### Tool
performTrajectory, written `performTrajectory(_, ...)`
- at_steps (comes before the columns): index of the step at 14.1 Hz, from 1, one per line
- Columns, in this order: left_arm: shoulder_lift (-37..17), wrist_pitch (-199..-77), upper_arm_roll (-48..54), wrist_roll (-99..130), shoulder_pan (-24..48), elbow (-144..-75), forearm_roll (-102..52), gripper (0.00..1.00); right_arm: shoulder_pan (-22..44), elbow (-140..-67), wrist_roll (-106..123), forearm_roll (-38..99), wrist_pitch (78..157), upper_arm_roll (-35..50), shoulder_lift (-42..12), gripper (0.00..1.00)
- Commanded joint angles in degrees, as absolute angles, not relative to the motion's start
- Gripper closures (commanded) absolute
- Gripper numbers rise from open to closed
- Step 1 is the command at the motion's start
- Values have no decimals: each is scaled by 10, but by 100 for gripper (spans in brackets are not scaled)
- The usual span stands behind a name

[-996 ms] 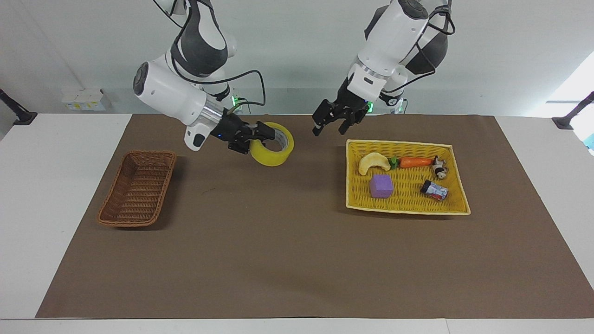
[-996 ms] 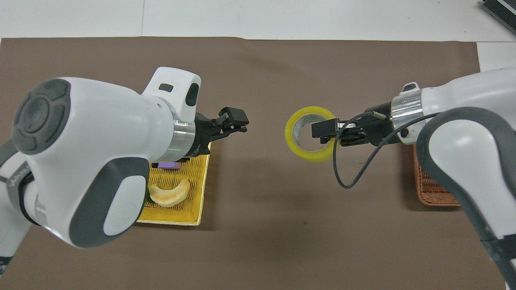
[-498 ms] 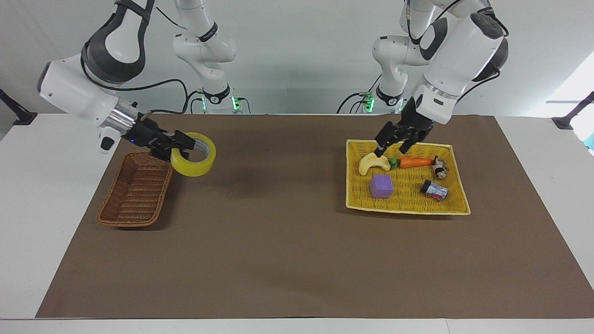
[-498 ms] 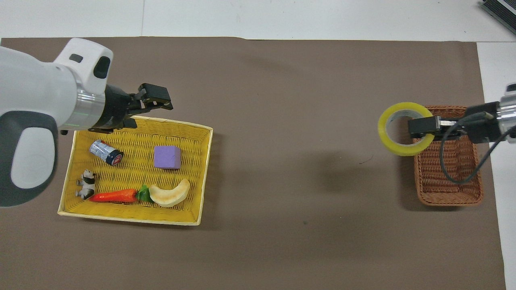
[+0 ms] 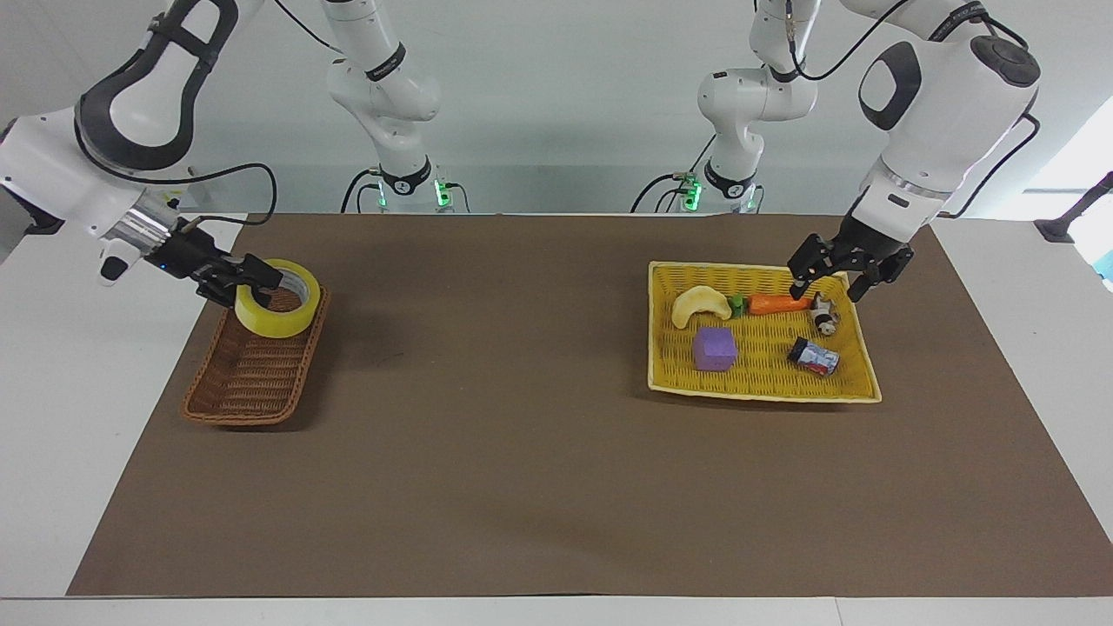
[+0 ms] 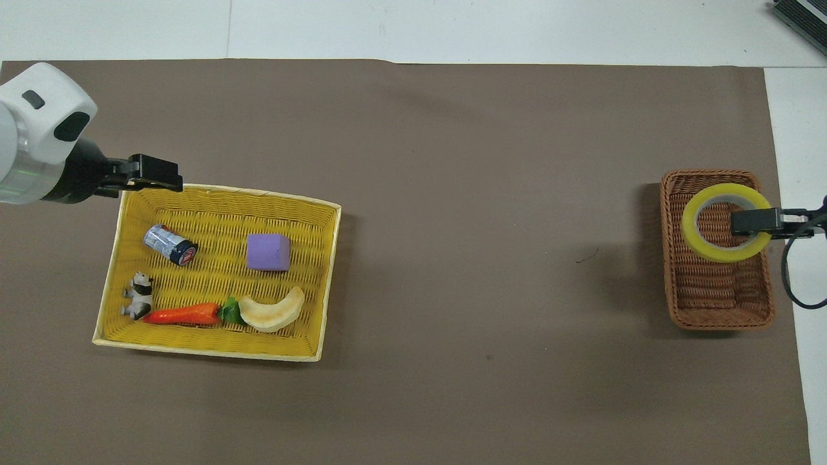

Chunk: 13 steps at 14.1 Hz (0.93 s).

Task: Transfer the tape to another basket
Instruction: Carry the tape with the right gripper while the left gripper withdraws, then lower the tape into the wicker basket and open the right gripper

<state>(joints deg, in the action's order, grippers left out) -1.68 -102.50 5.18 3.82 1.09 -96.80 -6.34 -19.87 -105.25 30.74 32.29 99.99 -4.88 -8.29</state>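
Right gripper (image 5: pixel 254 280) is gripping the wall of the tape (image 5: pixel 278 298), fingers pinched across the rim, and is holding the roll flat over the half of the basket (image 5: pixel 228 396) farther from the robots; whether the roll is touching the wicker cannot be told. The basket is sitting toward the right arm's end of the brown mat (image 5: pixel 539 452). Left gripper (image 5: pixel 836 280) is hanging with fingers spread over the yellow tray (image 5: pixel 661 382), above its edge farther from the robots. In the tray are lying a banana-shaped piece (image 5: pixel 700 304), a carrot (image 5: pixel 776 304), a small cow figure (image 5: pixel 823 316), a purple cube (image 5: pixel 714 349) and a small can (image 5: pixel 814 356) on its side.
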Motion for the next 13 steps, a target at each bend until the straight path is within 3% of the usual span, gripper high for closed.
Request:
performTrajectory(1, 8, -943, 54, 23, 6, -948, -33, 0, -235, -1047, 352, 316, 1017, -40, -122, 100)
performTrajectory(7, 52, -886, 33, 8, 4, -951, -32, 0, -255, -1050, 395, 322, 1060, -40, -177, 100)
performTrajectory(13, 45, -837, 32, -11, 7, -910, -4, 0, -255, -1060, 384, 323, 1070, -40, -192, 100)
